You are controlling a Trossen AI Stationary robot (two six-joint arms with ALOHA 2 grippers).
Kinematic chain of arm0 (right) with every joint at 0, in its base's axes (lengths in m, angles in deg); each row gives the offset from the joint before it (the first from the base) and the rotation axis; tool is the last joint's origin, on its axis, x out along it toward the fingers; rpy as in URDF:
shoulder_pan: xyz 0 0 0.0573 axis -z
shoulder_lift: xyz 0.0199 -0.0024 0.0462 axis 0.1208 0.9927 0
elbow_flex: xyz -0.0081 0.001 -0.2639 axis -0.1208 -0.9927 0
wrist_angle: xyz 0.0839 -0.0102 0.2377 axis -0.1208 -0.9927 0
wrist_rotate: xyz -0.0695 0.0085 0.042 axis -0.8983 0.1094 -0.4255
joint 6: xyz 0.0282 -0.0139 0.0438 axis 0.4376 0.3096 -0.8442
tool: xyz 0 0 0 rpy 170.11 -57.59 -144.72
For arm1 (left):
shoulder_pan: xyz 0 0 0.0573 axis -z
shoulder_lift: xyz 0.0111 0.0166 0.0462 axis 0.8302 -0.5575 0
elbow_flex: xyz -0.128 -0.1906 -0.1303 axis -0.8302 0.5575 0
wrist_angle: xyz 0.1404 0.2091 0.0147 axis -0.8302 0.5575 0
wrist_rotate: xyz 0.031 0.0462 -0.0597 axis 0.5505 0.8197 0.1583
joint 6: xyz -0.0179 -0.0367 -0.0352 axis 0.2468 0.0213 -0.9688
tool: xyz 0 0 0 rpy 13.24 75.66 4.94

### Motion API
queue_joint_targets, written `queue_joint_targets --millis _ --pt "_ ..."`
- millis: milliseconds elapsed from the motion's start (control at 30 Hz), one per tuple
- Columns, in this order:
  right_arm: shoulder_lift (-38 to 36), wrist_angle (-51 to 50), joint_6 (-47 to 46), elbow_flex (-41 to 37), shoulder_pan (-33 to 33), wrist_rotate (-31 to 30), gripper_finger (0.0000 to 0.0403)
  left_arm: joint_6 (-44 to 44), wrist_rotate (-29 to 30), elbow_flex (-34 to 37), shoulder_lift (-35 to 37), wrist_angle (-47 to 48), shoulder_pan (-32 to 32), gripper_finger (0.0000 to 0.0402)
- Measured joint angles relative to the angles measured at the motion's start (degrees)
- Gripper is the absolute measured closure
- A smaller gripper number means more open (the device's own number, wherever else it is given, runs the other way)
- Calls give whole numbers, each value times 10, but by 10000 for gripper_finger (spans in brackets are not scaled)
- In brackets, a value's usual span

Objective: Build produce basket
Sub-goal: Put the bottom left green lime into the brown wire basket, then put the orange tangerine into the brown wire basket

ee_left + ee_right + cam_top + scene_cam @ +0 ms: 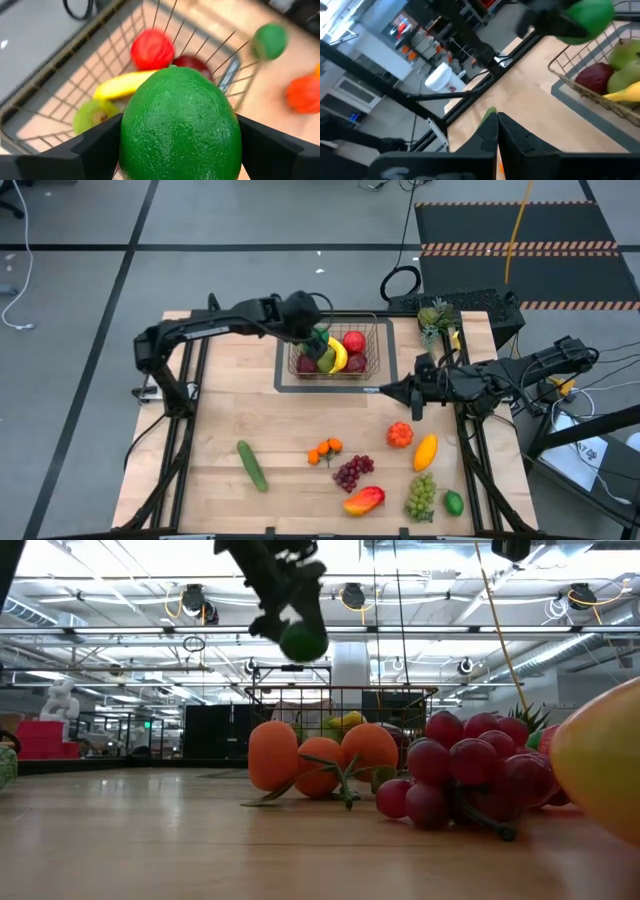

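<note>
Left claw point(177, 150) pinching a green lime point(180, 125) between both fingers, wide grip across its middle so the round skin cannot roll out. I hold it raised over the wire basket point(300, 352), above the rim, so it can drop in without catching the mesh.

Below the lime, in the basket: a banana point(122, 84), a red apple point(152, 48), a dark red fruit point(192, 63) and a green pear point(95, 113). Free floor shows beside the banana; I judge that the best spot for the drop.

Right claw point(385, 391) pressed together, empty, parked just beside the basket's near corner, out of the way.

Nearer the table's front edge, well apart from the basket, unpacked: cucumber point(252, 465), oranges point(325, 449), purple grapes point(352, 472), mango point(363, 500), green grapes point(421, 495). Much left to load.
</note>
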Motion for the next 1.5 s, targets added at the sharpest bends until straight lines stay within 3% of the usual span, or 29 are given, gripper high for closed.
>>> queue_joint_targets --millis 533,733,833,1100,1500 --pt "-2 -6 78 0 0 89 403 -8 11 0 -97 60 -6 59" --pt "-6 -9 128 0 0 111 403 -15 8 0 -104 59 -6 13" --pt "-10 -11 147 0 0 127 403 -24 7 0 -100 69 -6 8" --pt "-28 -38 129 0 11 132 403 -103 10 0 -30 100 0 29" --pt "-70 -184 70 0 35 149 403 -210 28 0 85 130 36 86"
